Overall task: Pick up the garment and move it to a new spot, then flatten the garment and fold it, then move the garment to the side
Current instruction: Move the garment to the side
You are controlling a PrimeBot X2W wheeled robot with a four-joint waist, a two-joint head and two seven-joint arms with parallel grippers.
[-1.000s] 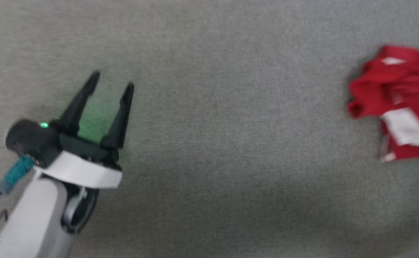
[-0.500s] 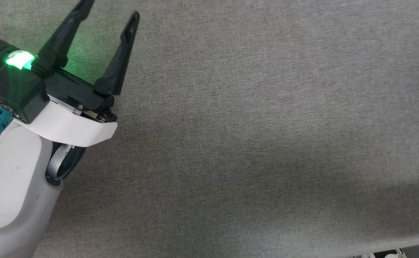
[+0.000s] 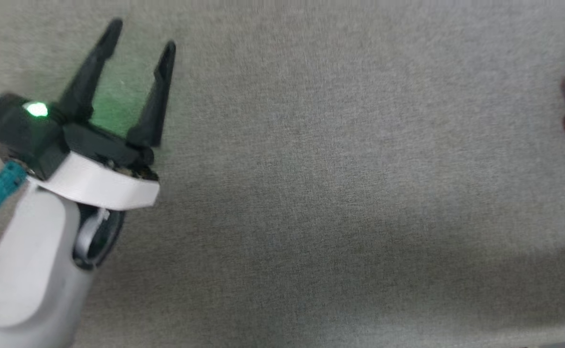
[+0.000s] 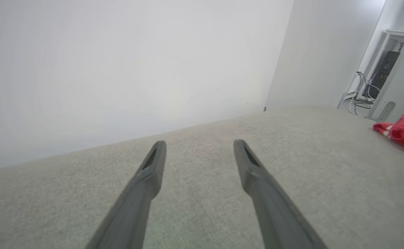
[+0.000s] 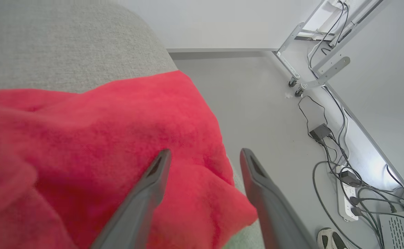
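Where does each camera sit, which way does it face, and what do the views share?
Head view: on the head, looking down at the grey surface; shows the left gripper, open, and pale forearm.
Left wrist view: on the left wrist, looking along its own fingers across the surface towards a white wall.
Right wrist view: on the right wrist, looking past the right gripper, open, at the garment and cabled floor.
Shared: all three show the garment and surface.

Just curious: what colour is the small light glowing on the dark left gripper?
Green; the small light shows best in the head view.
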